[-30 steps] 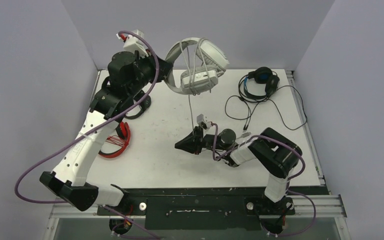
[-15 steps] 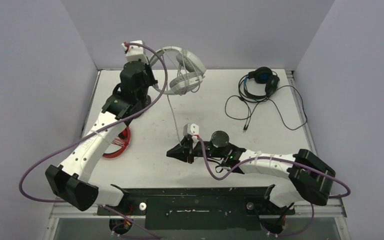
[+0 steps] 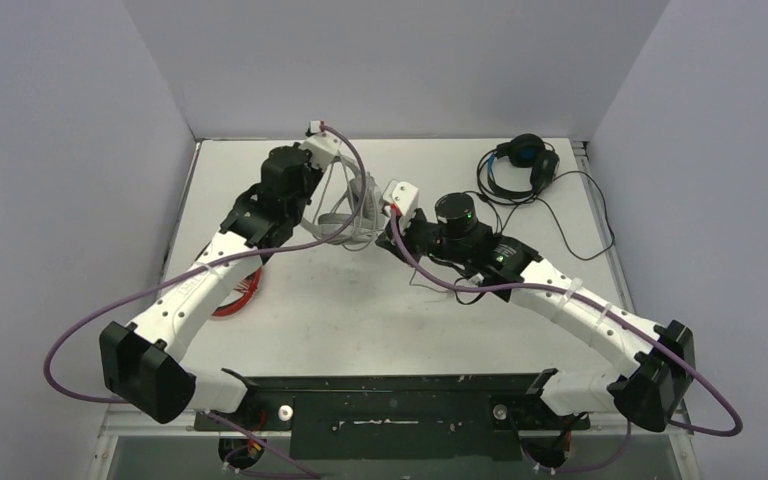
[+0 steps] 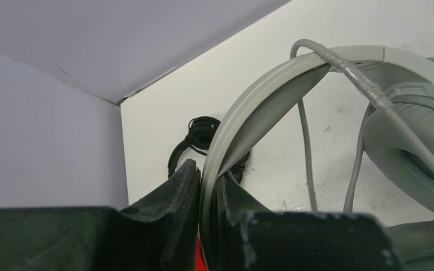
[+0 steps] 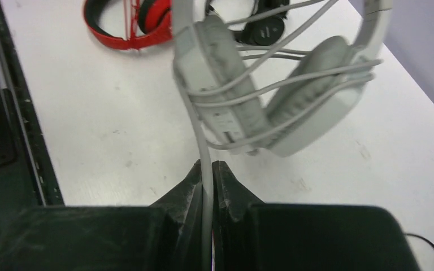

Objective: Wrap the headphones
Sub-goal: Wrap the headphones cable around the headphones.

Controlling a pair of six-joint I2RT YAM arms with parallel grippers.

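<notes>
Top external view: the white-grey headset (image 3: 345,218) hangs between both arms over the table (image 3: 360,320), partly masked by them. The left gripper (image 4: 206,178) is clamped on its headband (image 4: 271,73). The right gripper (image 5: 205,172) pinches its cable (image 5: 202,138); further turns cross the earcups. The red-and-black headset (image 3: 228,308) lies mostly under the left arm. The small black headset (image 4: 199,132) is partly hidden. The black-and-blue headset (image 3: 523,165) lies at the far right, its cable loose.
</notes>
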